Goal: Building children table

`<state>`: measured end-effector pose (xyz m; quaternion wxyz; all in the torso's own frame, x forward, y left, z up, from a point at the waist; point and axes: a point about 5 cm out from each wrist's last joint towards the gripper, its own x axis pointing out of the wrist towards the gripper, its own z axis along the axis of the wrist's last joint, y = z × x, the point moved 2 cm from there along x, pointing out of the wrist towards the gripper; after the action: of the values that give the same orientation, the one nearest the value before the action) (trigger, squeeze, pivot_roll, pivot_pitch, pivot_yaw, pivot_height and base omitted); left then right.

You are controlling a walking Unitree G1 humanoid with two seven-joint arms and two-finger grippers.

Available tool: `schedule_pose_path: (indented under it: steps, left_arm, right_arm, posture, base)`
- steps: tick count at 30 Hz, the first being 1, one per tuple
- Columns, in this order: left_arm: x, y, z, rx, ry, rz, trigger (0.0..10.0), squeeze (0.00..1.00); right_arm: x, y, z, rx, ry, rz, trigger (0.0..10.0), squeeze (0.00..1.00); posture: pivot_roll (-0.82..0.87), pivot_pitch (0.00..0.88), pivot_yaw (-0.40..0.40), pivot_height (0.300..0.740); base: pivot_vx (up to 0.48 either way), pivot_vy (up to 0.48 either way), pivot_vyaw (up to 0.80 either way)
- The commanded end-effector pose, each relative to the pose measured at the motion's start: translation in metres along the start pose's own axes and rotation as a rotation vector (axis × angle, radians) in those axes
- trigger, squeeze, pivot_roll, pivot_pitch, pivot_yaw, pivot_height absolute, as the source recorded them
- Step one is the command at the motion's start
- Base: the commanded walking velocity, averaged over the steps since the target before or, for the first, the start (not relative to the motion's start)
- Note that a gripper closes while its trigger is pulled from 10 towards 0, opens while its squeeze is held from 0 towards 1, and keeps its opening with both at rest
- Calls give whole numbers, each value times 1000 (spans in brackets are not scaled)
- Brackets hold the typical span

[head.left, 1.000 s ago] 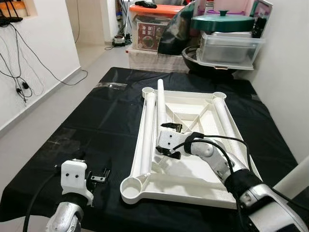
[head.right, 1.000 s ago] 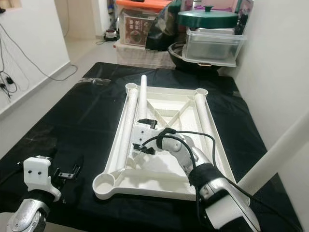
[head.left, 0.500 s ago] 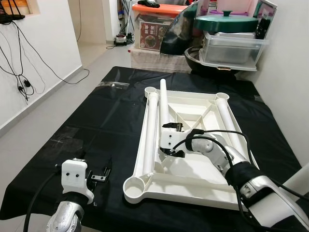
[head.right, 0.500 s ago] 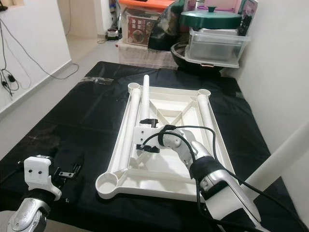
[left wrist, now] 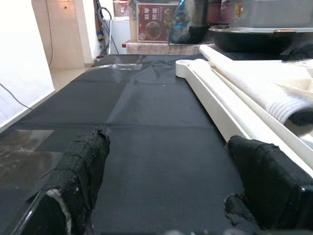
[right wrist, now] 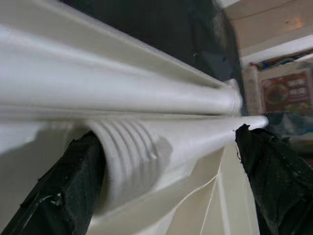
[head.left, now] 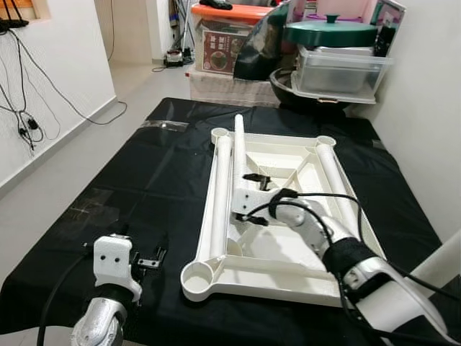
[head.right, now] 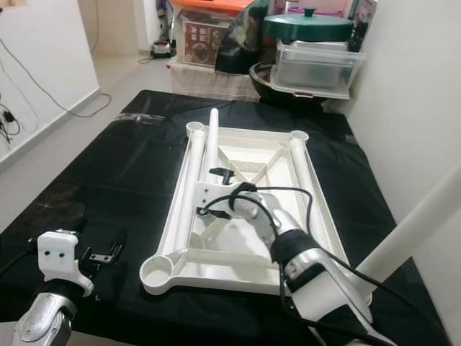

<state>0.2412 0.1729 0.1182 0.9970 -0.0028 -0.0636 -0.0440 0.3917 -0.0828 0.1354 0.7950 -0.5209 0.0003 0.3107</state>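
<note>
Table legs, white plastic tubes, lie in the upturned tabletop. Right gripper straddles one, fingers apart, at its ribbed end; likely light, rigid, slippery. Left gripper idles, spread.

One upturned white plastic tabletop laid on a black cloth, three white plastic leg tubes counted inside the tabletop, three round corner sockets seen on it, one green-lidded pot beyond the tabletop, one clear plastic bin beneath that pot.
</note>
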Motion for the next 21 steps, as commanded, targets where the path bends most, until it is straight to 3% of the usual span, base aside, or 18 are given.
schedule_pose_path:
  steps: [1,3,4,6,9,14,21]
  left_arm:
    - [-1,1,-4,0,12,5,10000,0]
    - [-1,1,-4,-1,12,5,10000,0]
    - [-1,1,-4,1,12,5,10000,0]
    - [-1,1,-4,2,12,5,10000,0]
    - [0,1,-4,4,13,5,10000,0]
    - [0,1,-5,4,14,3,10000,0]
    - [0,0,-5,2,16,-2,10000,0]
  right_arm:
    - [1,-11,5,57,-18,-72,10000,0]
    - [2,-15,9,79,-35,-113,10000,0]
    - [1,-12,13,126,-65,-151,0,0]
    - [1,-11,15,161,-85,-179,0,0]
    - [2,6,18,202,-102,-175,0,0]
    - [3,21,20,200,-102,-141,0,0]
    - [4,29,19,201,-92,-123,0,0]
  posture:
    - [58,0,-65,740]
    - [57,0,-64,740]
    - [64,0,-67,740]
    - [64,0,-67,740]
    - [65,0,-68,740]
    - [66,0,-68,740]
    - [64,0,-67,740]
  base:
    - [0,0,0]
    - [0,0,0]
    - [0,0,0]
    - [0,0,0]
    - [0,0,0]
    - [0,0,0]
    - [0,0,0]
